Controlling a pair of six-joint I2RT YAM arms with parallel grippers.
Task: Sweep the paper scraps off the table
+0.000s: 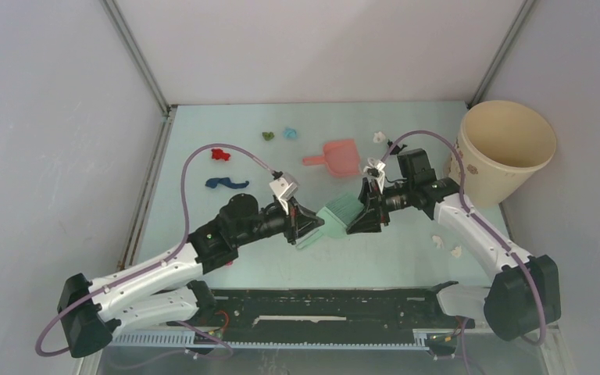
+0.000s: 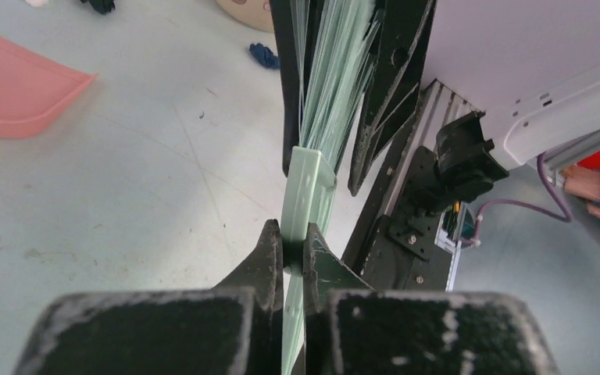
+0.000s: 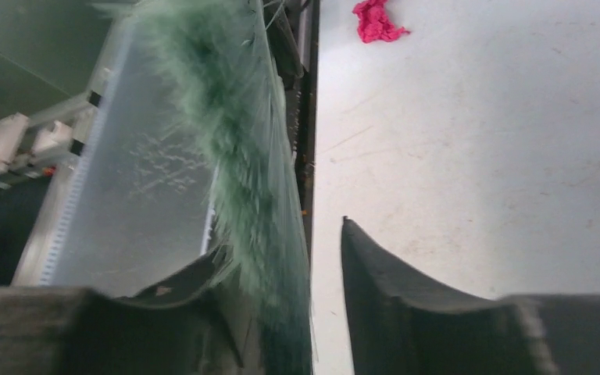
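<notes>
Left gripper [image 2: 293, 244] is clamped tight on the flat pale-green head of the brush [image 1: 336, 212], its jaws pinching the head edge-on. The right gripper [image 3: 283, 234] stands part open around the bristle end: the green bristles lie against one finger and a clear gap shows before the other, so it appears to grip nothing.

The brush's long axis runs across the surface [image 1: 320, 266] from one gripper to the other, with the handle toward the left arm and the bristles toward the right. It sits near the middle, raised between the two arms.

From the left gripper, the red scrap [image 1: 219, 155] and the dark blue scrap [image 1: 226, 184] lie off to its left and a little farther back, well apart from the bristles. The green scrap [image 1: 268, 135] and light blue scrap [image 1: 289, 133] sit near the far edge. One white scrap [image 1: 379, 137] lies just to the right of the dustpan [image 1: 340, 156], and two more white scraps [image 1: 437, 241] lie beside the right forearm.

The dustpan lies just beyond both grippers, nearer the right one. As I judge it, the left arm must swing the bristles round to its own left before any sweep.
</notes>
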